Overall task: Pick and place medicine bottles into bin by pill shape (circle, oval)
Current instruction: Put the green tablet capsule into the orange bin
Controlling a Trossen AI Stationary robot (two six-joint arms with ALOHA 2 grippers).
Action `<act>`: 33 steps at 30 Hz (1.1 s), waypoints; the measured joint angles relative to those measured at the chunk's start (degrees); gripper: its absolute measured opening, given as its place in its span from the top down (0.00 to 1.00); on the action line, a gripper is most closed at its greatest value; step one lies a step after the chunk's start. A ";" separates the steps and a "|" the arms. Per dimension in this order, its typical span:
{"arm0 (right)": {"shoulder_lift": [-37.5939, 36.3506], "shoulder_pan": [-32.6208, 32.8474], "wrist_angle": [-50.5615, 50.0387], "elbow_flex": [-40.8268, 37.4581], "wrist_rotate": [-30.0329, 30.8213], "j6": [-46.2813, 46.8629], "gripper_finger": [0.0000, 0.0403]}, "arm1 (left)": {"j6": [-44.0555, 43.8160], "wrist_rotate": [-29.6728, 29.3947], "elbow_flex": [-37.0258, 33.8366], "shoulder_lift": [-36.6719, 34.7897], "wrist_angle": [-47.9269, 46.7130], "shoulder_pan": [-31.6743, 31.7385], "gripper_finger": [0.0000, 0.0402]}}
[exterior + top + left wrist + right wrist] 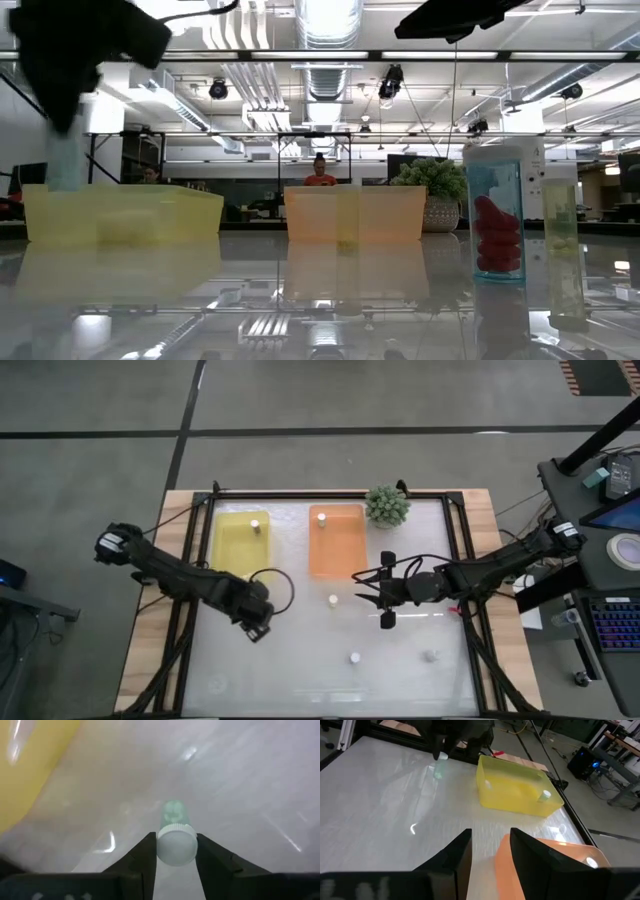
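My left gripper (258,630) is at the table's left, near the yellow bin's (232,550) near right corner, shut on a small medicine bottle (173,813) with a white cap and pale green pills. My right gripper (368,586) hovers partly open at mid-table by the orange bin's (338,550) near edge, nothing between its fingers (465,852). One bottle (255,526) stands in the yellow bin and one (321,517) in the orange bin. Three more bottles (333,600), (354,657), (431,655) stand upright on the table. My left gripper pinches the bottle's round white cap (176,849) between its two fingers, one on each side of the cap. The fingers come from above, pointing down. The bottle (439,769) hangs upright below the cap, lifted clear of the table.
A spiky green plant ball (387,506) sits at the far edge, right of the orange bin. In the low view, two bottles stand close at the right, one with red pills (495,215), one with pale yellow pills (560,235). A black frame rims the table.
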 joint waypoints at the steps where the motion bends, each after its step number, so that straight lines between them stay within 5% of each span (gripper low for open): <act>1: 0.00 0.00 0.00 0.00 0.00 0.00 0.69 | 1.67 -0.04 1.68 0.99 0.18 0.79 0.76; 8: 0.07 -0.02 -0.23 0.00 -1.07 0.76 0.69 | 18.19 -1.15 15.80 9.82 -1.00 5.44 0.76; 14: 0.16 0.01 1.89 -0.02 -7.37 2.79 0.69 | 36.82 -12.44 24.65 14.54 3.15 6.50 0.76; 22: 1.11 -0.69 4.25 0.13 -7.41 8.28 0.56 | 55.55 -13.63 26.34 15.56 16.01 6.62 0.76; 33: 11.41 -1.17 -0.18 9.52 -7.17 6.27 0.39 | 63.02 -17.49 26.10 15.20 22.96 7.69 0.76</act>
